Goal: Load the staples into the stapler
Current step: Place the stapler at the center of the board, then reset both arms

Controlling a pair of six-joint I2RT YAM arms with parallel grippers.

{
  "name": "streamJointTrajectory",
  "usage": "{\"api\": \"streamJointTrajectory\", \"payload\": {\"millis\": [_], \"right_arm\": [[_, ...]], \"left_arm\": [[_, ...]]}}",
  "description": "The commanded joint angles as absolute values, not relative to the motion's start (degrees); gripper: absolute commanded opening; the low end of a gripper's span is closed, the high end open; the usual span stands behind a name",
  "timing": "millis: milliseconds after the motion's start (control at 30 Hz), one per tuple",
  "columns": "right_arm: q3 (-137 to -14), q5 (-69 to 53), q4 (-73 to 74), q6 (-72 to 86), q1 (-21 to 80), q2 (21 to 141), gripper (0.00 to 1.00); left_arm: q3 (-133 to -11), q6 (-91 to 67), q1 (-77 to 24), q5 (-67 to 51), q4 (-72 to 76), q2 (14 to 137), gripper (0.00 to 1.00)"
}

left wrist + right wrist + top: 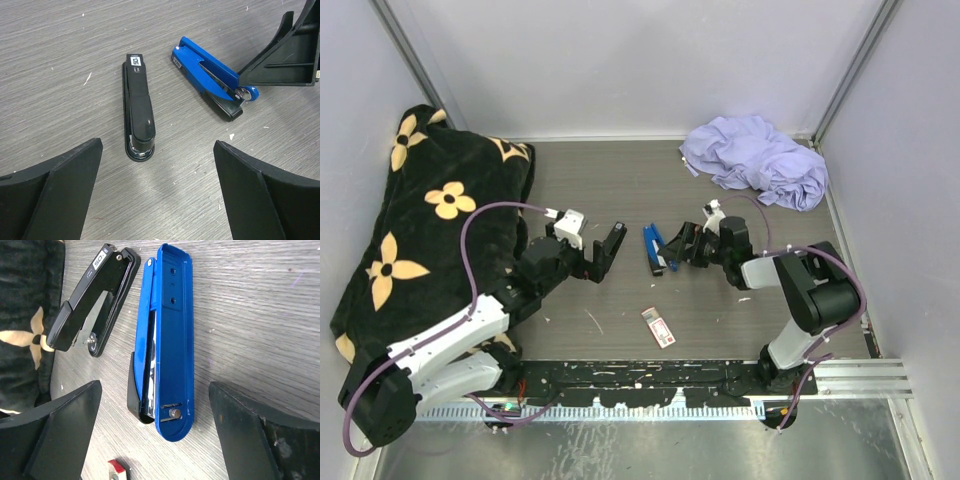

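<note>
Staples box lies near the surface's near edge in the overhead view, well apart from the blue stapler at mid-surface. The stapler sits between the left claw and the right claw, both spread and empty.

Left wrist view: the spread claw hangs above the black stapler, with the blue one beside it.

Right wrist view: wide fingers flank the blue stapler without touching it.

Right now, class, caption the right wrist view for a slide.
Open right gripper poised above the blue stapler, black stapler lying alongside.
</note>
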State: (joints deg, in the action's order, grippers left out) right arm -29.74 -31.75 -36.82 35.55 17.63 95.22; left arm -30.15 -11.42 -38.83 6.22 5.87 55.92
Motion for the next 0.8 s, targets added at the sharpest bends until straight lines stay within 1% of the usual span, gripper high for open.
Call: {"api": "streamJointTrajectory", "payload": {"millis": [0, 133, 233, 333, 400, 500, 567, 633, 767], "right_arm": [[-29.26, -25.48, -29.59, 30.04, 17.43, 92.54, 0.98], [-30.55, -20.56, -23.11, 26.18, 17.42, 88.58, 0.99], [-32.01, -13.64, -16.74, 22.89, 17.41, 83.86, 0.99], [-33.75, -5.58, -10.66, 18.39, 16.51, 79.73, 0.99], [-33.87, -3.16, -9.46, 17.01, 13.78, 77.30, 0.99], [-32.39, -2.55, -10.30, 17.83, 6.38, 73.33, 0.99], [-29.27, -1.48, -13.98, 19.13, 1.84, 69.33, 0.99], [-25.81, 2.39, -17.55, 19.22, -0.36, 65.02, 0.99], [-18.72, 10.85, -26.38, 17.31, -0.70, 58.79, 0.99]], "left_arm": [[-30.51, -12.55, -37.92, 7.10, 6.61, 54.08, 0.96], [-31.03, -12.81, -36.67, 7.69, 5.28, 53.34, 0.98], [-32.41, -13.57, -33.78, 9.32, 2.19, 53.77, 0.99], [-33.15, -15.80, -27.25, 10.02, 0.02, 54.86, 0.99], [-32.51, -17.25, -21.63, 9.56, 0.40, 55.06, 0.99], [-30.65, -20.08, -12.89, 8.04, 2.00, 53.76, 0.99], [-27.74, -20.68, -8.33, 7.89, 4.03, 50.38, 0.99], [-24.35, -19.03, -6.24, 10.34, 6.99, 46.52, 0.98], [-14.39, -13.12, -6.04, 15.74, 17.71, 39.23, 0.98]]}}
